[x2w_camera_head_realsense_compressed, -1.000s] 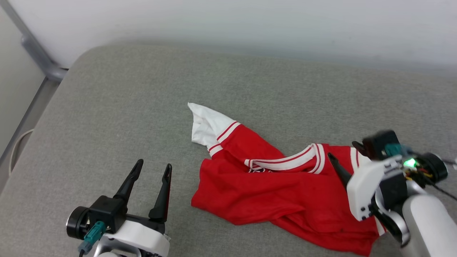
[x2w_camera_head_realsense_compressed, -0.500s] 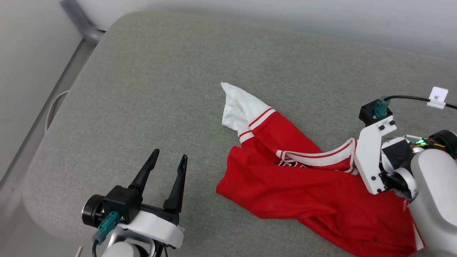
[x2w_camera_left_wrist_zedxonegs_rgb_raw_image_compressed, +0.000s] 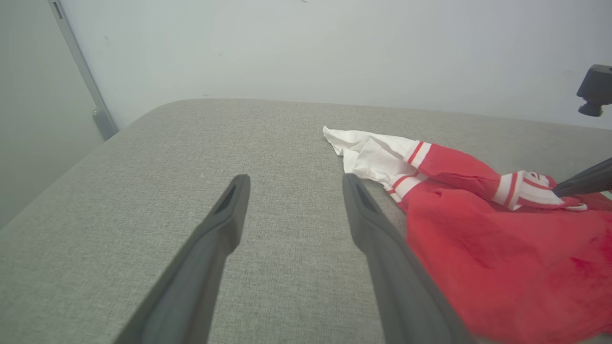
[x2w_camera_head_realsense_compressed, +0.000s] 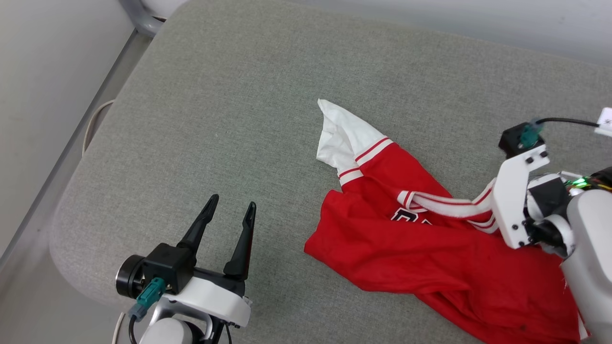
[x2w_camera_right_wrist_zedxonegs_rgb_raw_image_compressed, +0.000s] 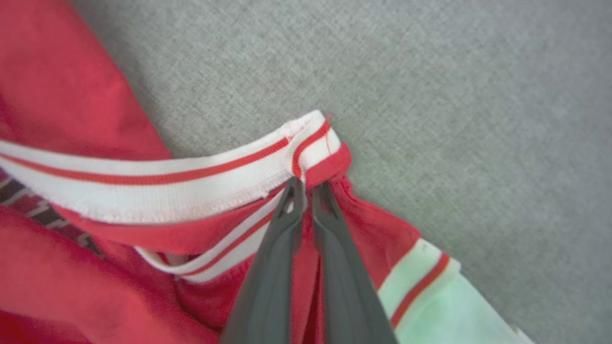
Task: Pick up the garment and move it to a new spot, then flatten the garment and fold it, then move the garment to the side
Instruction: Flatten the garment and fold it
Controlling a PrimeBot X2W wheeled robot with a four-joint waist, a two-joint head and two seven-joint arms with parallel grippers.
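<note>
The garment [x2w_camera_head_realsense_compressed: 420,253], a red shirt with white sleeves and striped trim, lies crumpled on the grey padded surface, right of centre. Part of a black print shows under its collar [x2w_camera_head_realsense_compressed: 444,205]. In the right wrist view my right gripper [x2w_camera_right_wrist_zedxonegs_rgb_raw_image_compressed: 307,186] is shut on the collar's end, where the white-red band folds over. The band runs slack towards the wrist. My left gripper [x2w_camera_head_realsense_compressed: 233,203] is open and holds nothing, low at the left, a short way from the garment's left hem. In the left wrist view the left gripper [x2w_camera_left_wrist_zedxonegs_rgb_raw_image_compressed: 294,179] points past the white sleeve [x2w_camera_left_wrist_zedxonegs_rgb_raw_image_compressed: 368,153].
The grey padded surface [x2w_camera_head_realsense_compressed: 239,95] has a rounded left edge with floor beyond it. A metal post [x2w_camera_head_realsense_compressed: 138,14] and a pale cable loop [x2w_camera_head_realsense_compressed: 93,126] stand off that edge. A black cable with a white tag [x2w_camera_head_realsense_compressed: 606,119] trails from my right wrist.
The head camera has turned, shifting the whole picture. My right gripper has closed on the collar's end, and the band now runs up, uncovering some of the print. The left gripper stays open.
</note>
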